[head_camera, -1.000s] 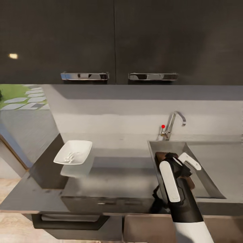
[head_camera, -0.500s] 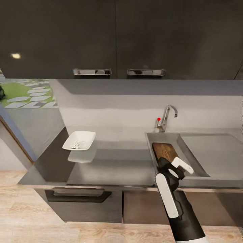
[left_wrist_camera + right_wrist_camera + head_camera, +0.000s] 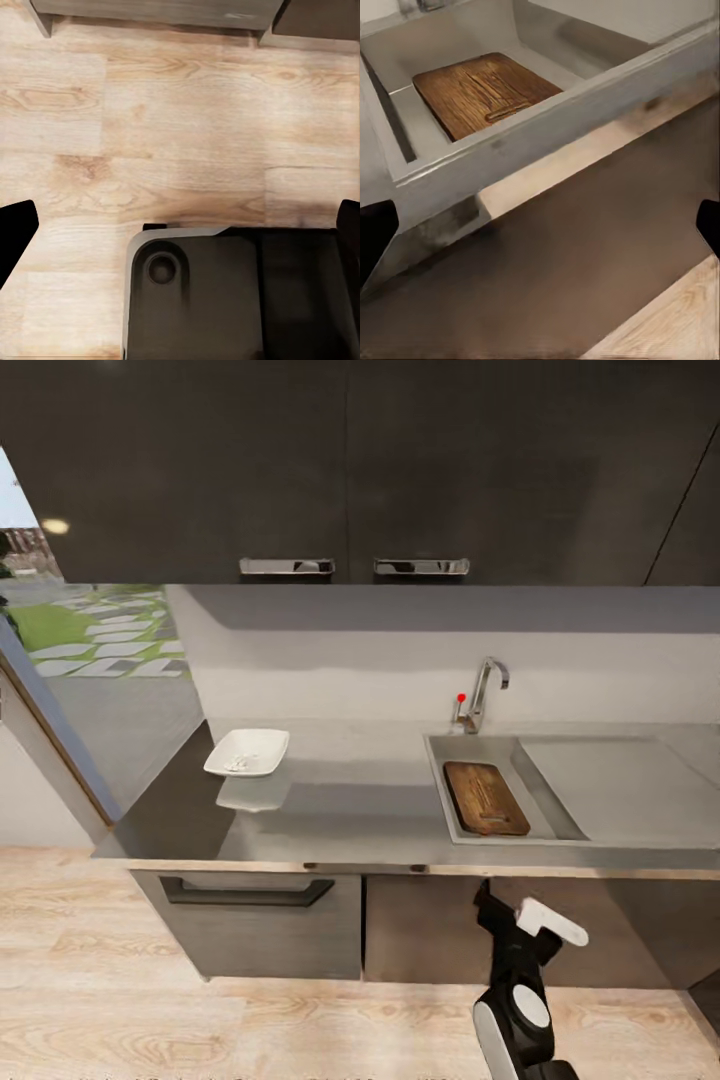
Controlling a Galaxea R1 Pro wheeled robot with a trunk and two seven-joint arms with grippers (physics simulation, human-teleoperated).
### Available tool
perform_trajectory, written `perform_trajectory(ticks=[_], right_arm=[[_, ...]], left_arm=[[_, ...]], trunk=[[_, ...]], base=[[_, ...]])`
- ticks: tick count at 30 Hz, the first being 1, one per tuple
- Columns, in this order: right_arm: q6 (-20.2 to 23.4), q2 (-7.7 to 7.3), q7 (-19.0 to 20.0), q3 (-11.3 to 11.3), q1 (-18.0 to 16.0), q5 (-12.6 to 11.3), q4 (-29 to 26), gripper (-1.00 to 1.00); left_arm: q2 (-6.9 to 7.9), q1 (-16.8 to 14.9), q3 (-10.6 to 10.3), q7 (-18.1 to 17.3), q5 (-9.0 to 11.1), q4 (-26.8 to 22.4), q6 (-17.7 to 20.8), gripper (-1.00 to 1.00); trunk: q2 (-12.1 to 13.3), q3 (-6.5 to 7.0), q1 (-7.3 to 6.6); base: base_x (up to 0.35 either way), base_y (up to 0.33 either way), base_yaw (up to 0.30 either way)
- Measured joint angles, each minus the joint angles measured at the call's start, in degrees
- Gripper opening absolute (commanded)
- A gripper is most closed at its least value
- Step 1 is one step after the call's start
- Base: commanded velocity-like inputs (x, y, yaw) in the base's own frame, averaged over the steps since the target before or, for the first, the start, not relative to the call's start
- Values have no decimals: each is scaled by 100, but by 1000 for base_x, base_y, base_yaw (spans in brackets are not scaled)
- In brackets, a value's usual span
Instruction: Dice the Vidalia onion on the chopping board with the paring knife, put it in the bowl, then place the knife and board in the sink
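Hanging low in front of the cabinet doors, below the surface (image 3: 330, 815) edge, the right hand (image 3: 528, 926) holds nothing, its fingers spread apart. Up and beyond it, the chopping board (image 3: 485, 797) lies flat in the sink (image 3: 440, 785), with the tap (image 3: 484, 690) and its red knob (image 3: 461, 698) further back. Well off to that hand's left, the bowl (image 3: 248, 751) sits on the surface with tiny whitish onion bits (image 3: 238, 763) inside. The left hand (image 3: 180, 225) points down at the wooden floor (image 3: 180, 135), fingers wide apart and empty.
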Motion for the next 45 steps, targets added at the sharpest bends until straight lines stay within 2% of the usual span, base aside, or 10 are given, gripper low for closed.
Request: perform_trajectory(ticks=[6,8,9,12,17,22,23,28,36,45], right_arm=[[-796,-270,570,-2,999,178,78,100],[-1569,-603,1129,-3,1535,350,480,100],[-1790,-680,1223,-3,1643,368,652,100],[-2442,-793,1365,-10,1801,387,1474,100],[-3331,-810,1749,32,1853,395,3363,100],[-3452,-796,2577,85,1863,391,4936,100],[-3445,-770,2760,90,1867,384,5446,100],[-3444,-736,2851,77,1865,388,6249,100],[-3445,-736,2865,72,1865,390,6480,100],[-3445,-735,2865,71,1865,392,6486,100]], left_arm=[[5,-1,7,0,0,-1,0,100],[13,0,8,0,0,-1,0,100],[15,-1,10,0,0,-1,0,100],[18,-1,14,0,1,0,0,100],[18,-1,22,14,2,3,0,100],[18,-1,32,35,10,33,4,100],[22,-1,37,43,12,100,8,100],[19,-1,55,54,11,361,9,100],[0,-31,69,56,6,959,9,100],[-1,-36,72,48,6,1196,7,100]], trunk=[[-2,-2,-1],[-2,-3,-2],[-1,-2,-1],[-1,-2,-1],[-1,-2,-1],[-1,-2,-1],[-1,-3,-1],[-1,-2,-1],[-1,-2,-1],[-1,-1,-1]], base=[[-17,0,0],[-1,0,0],[0,0,0],[0,0,0],[0,0,0],[0,0,0],[0,0,0],[0,0,0],[0,0,0],[0,0,0]])
